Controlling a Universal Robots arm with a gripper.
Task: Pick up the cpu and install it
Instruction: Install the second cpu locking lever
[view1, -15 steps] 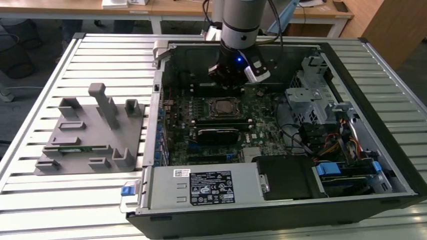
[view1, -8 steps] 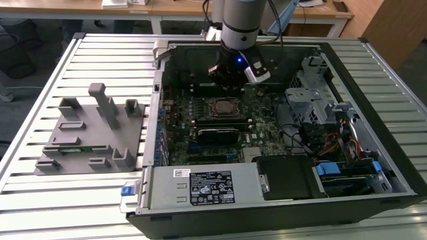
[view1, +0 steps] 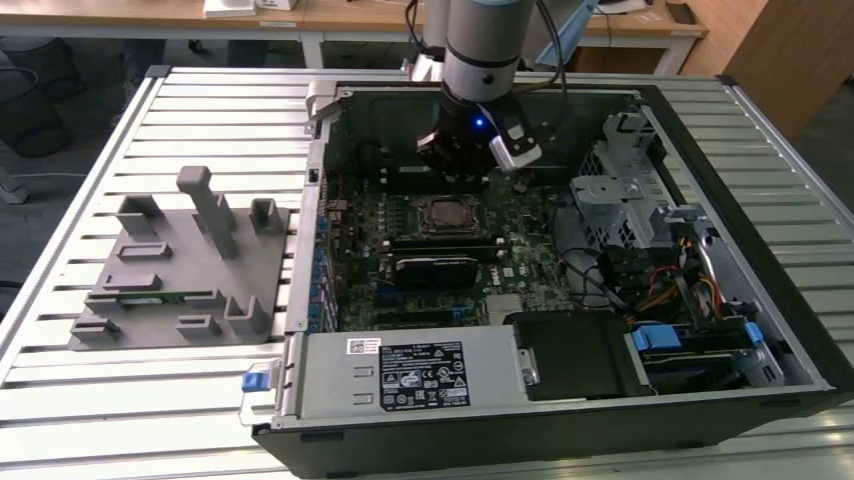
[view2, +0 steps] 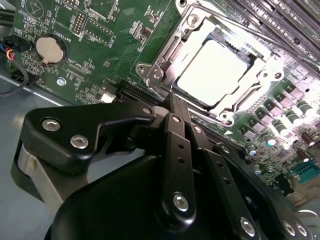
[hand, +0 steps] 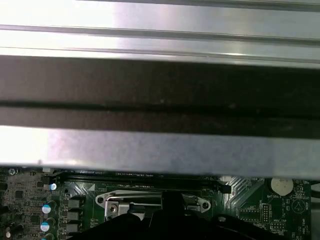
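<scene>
Silvery lid: the cpu (view2: 214, 71) already sits in the socket frame (view2: 165, 55) on the green motherboard (view2: 115, 30), near the middle of the open computer case (view1: 747, 330); in the exterior view it reads as a pale square (view1: 442, 214)
Gripper: gripper (view2: 175, 102) hovers just beside the socket's edge, clear of the chip; fingers pressed together at the tips, pinching nothing that I can see
Handling: my read is light, stiff and flat, with a slick metal top; fragile on its underside, so it wants gripping by opposite edges of the rim, never the face
Writing: small white print near the coin cell (view2: 51, 48) too fine to trust; the white label on the power supply (view1: 424, 375) is illegible
Fixture: grey fixture (view1: 180, 265) sits on the slatted table (view1: 80, 400), near the exterior view's left edge
</scene>
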